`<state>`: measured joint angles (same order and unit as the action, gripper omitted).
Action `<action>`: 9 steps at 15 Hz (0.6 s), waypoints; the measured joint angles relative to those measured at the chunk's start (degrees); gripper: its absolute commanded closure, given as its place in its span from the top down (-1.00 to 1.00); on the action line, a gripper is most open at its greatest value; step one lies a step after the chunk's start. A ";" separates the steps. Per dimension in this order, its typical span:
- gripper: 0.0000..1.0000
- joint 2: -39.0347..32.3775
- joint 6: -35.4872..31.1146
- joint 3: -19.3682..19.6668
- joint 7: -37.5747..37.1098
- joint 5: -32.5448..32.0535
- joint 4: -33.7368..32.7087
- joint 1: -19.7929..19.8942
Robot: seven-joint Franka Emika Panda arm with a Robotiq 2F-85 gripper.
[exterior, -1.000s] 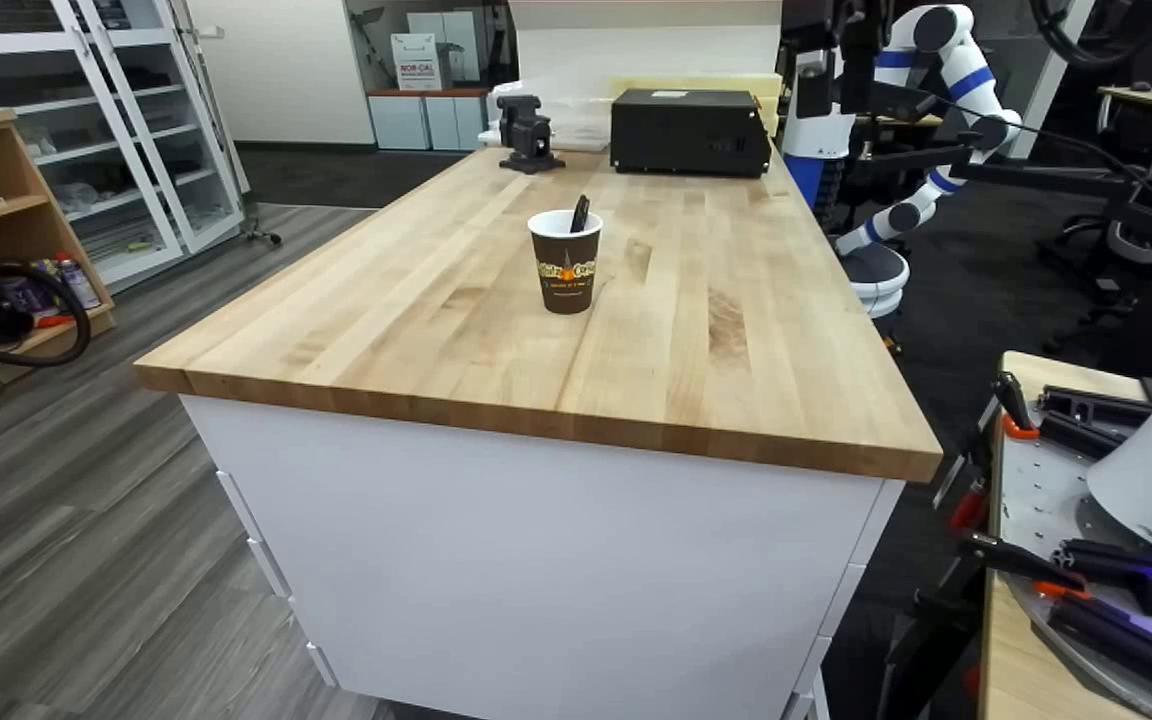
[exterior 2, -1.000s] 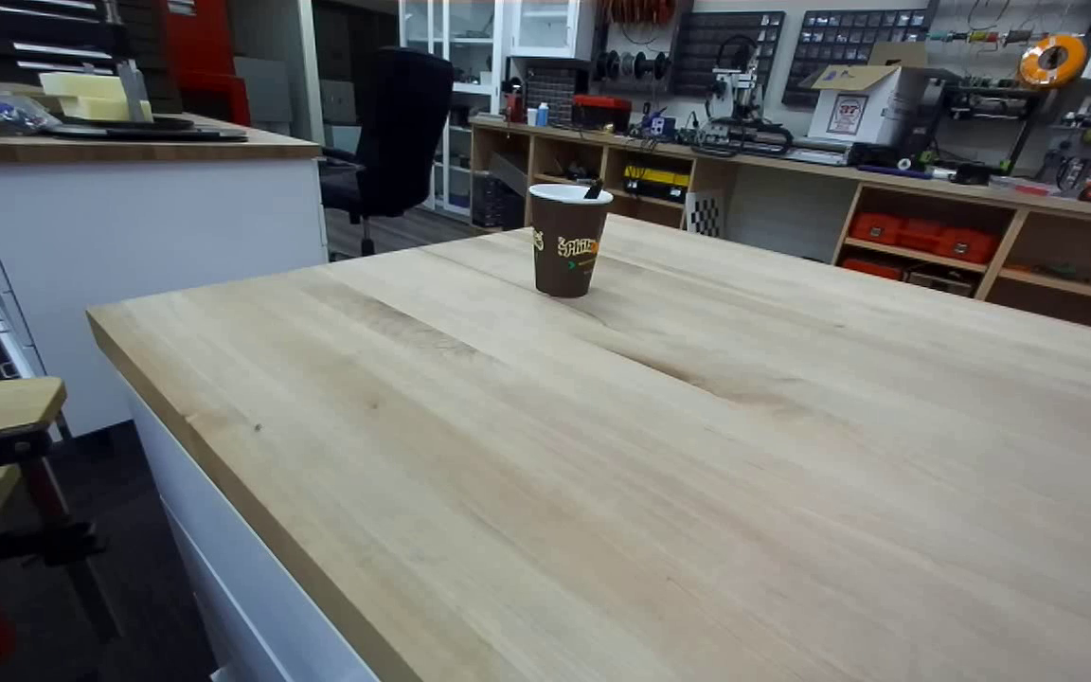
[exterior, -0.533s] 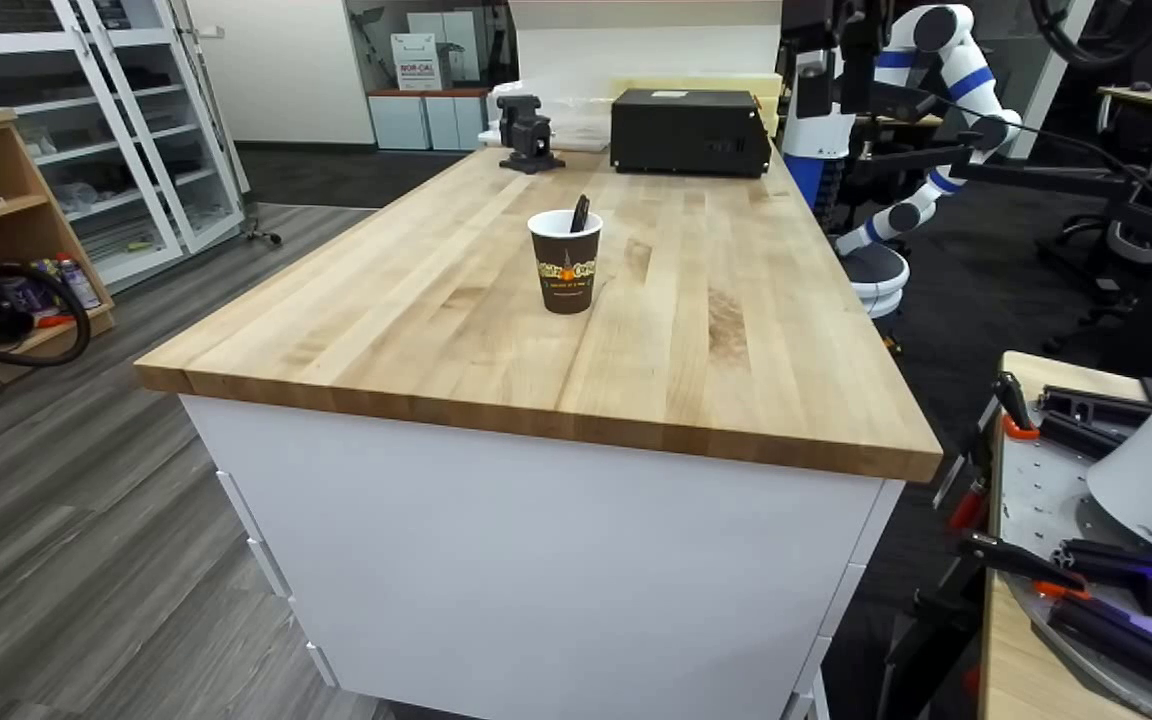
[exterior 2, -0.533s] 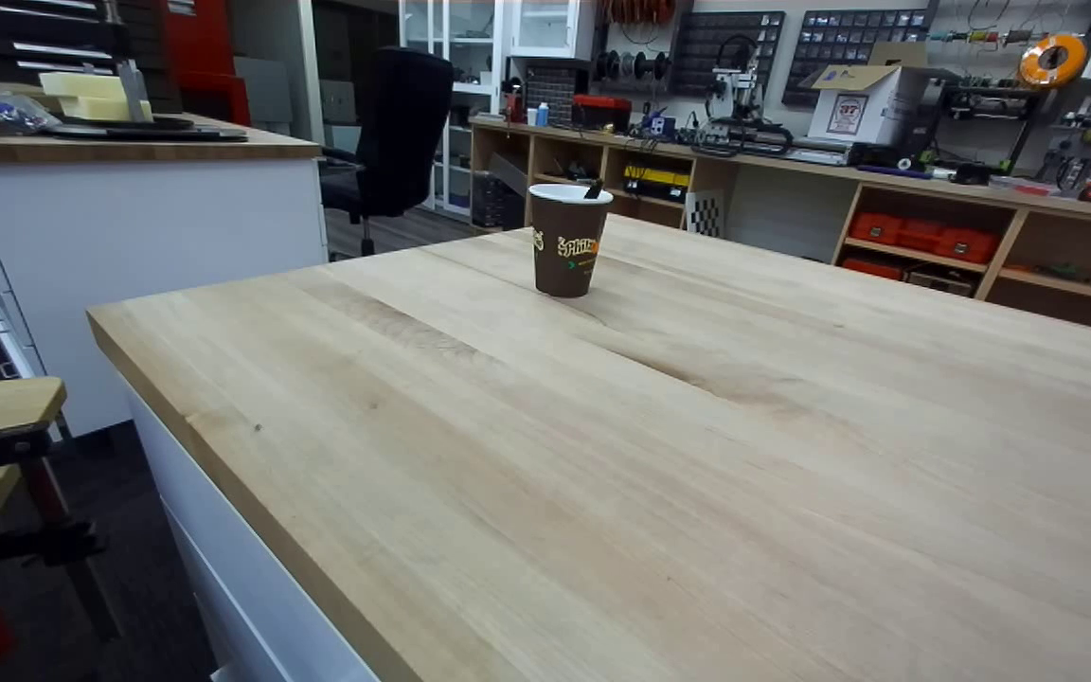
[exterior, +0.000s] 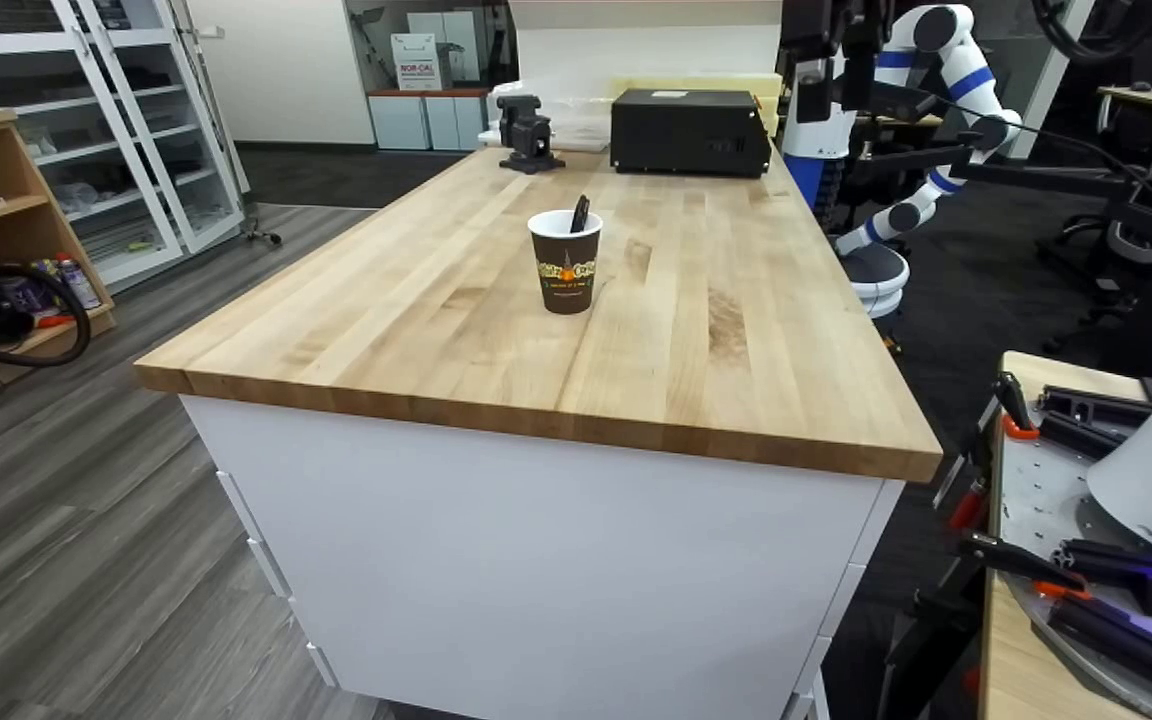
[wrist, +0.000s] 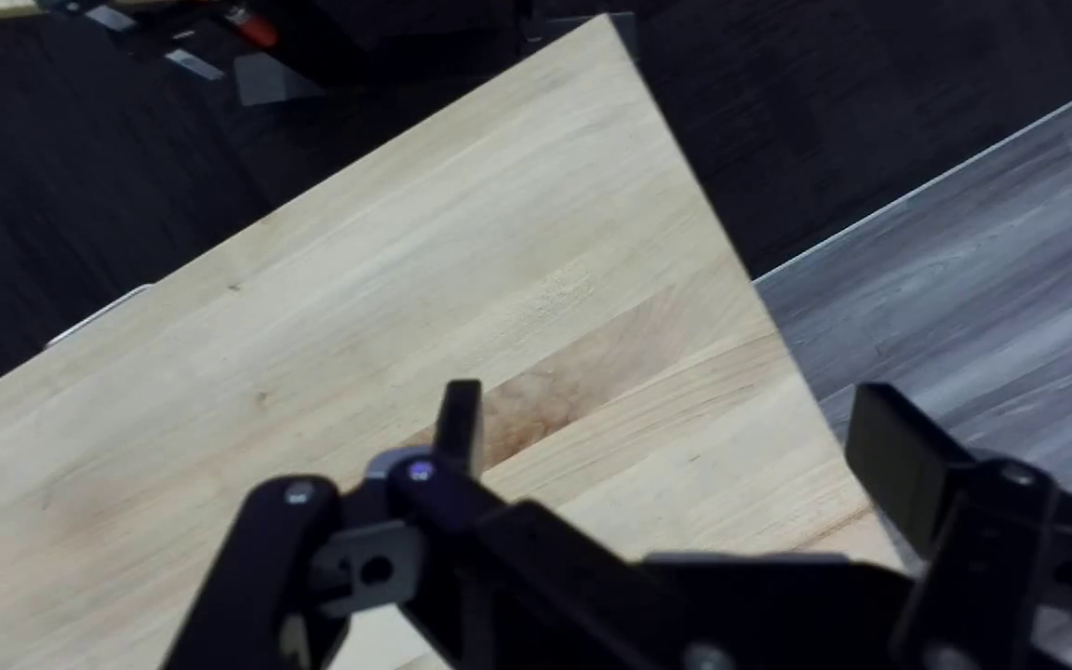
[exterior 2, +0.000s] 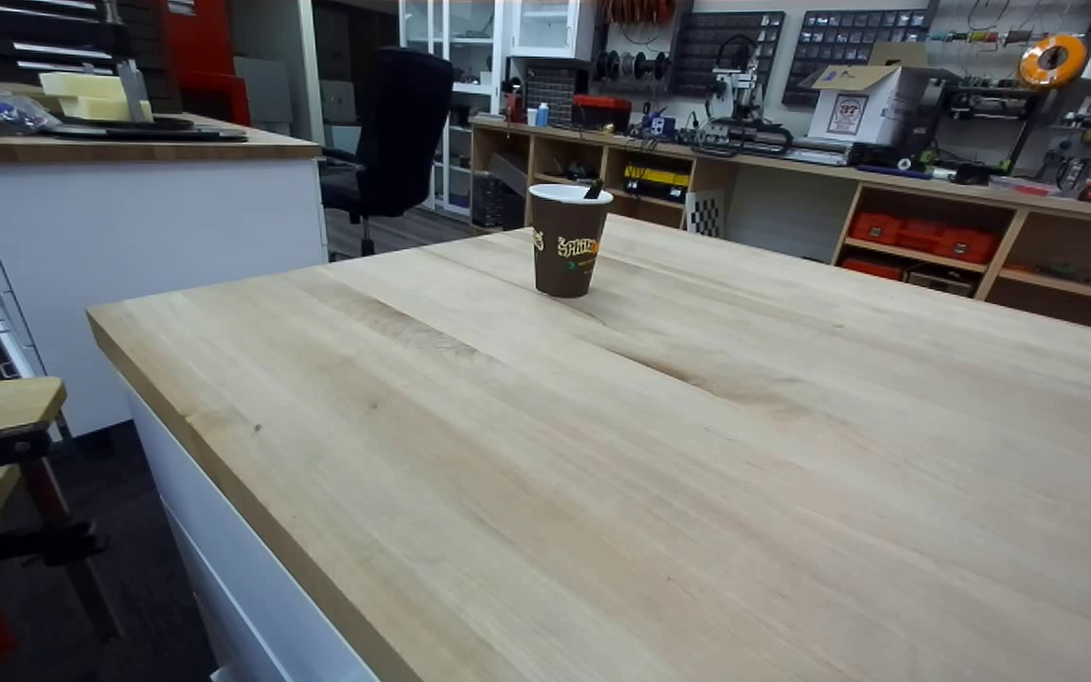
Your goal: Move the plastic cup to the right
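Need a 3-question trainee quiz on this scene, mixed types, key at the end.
1. True or false: the cup stands upright on the table.
2. Pick one. In the wrist view, the pincer is: (a) shut on the cup, (b) open, (c) shut on nothing.
3. Short answer: in an exterior view, does the black box stand in front of the cup or behind it?

Key: 1. True. 2. b. 3. Behind it.
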<state>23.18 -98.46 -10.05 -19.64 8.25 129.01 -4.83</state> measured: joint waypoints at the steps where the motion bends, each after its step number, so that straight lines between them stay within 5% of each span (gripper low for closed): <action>1: 1.00 -0.11 0.01 -0.27 -1.24 -3.29 -0.12 0.47; 9: 1.00 -3.30 -1.74 -3.47 -7.73 -27.61 -6.90 2.59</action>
<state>19.88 -100.20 -13.52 -27.36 -19.36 122.11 -2.24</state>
